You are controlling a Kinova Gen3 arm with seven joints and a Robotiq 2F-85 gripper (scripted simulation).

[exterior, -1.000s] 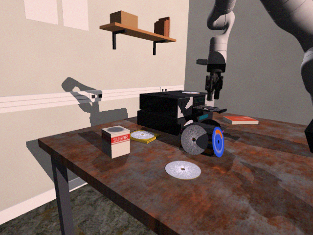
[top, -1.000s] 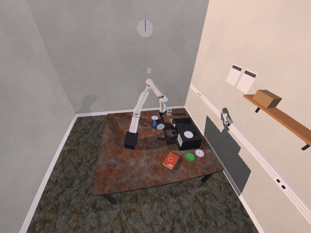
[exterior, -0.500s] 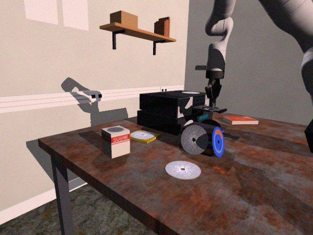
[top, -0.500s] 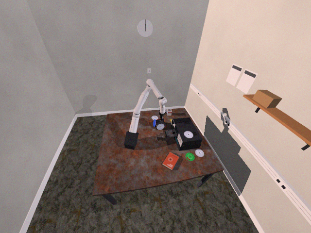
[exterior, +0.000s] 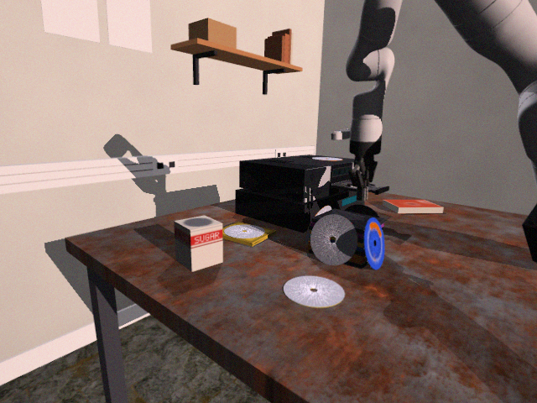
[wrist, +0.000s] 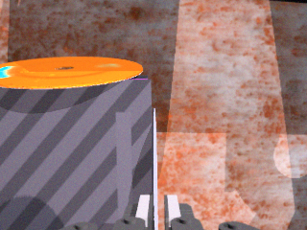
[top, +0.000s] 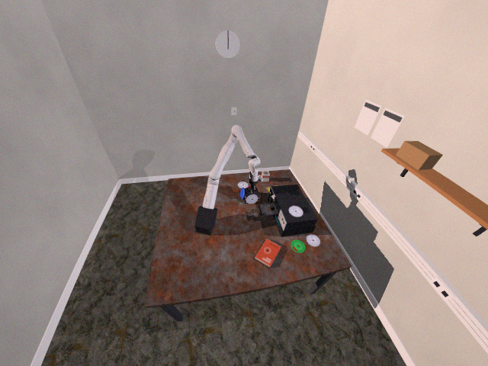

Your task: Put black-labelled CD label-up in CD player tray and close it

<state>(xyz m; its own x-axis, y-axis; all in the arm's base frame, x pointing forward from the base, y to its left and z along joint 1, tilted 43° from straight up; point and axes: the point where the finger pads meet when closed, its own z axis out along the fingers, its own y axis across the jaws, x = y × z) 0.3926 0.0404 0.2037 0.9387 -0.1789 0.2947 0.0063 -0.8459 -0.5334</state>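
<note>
The sugar box [exterior: 198, 244] is cream with 1 red band; the book [top: 268, 252] [exterior: 412, 204] is red-orange.

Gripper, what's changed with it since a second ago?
The gripper has moved down, beside the stacked black units. An upright disc's thin edge now runs between its fingers; whether they pinch it, I can't tell. The units, the open tray and the sugar box stayed put.
</note>
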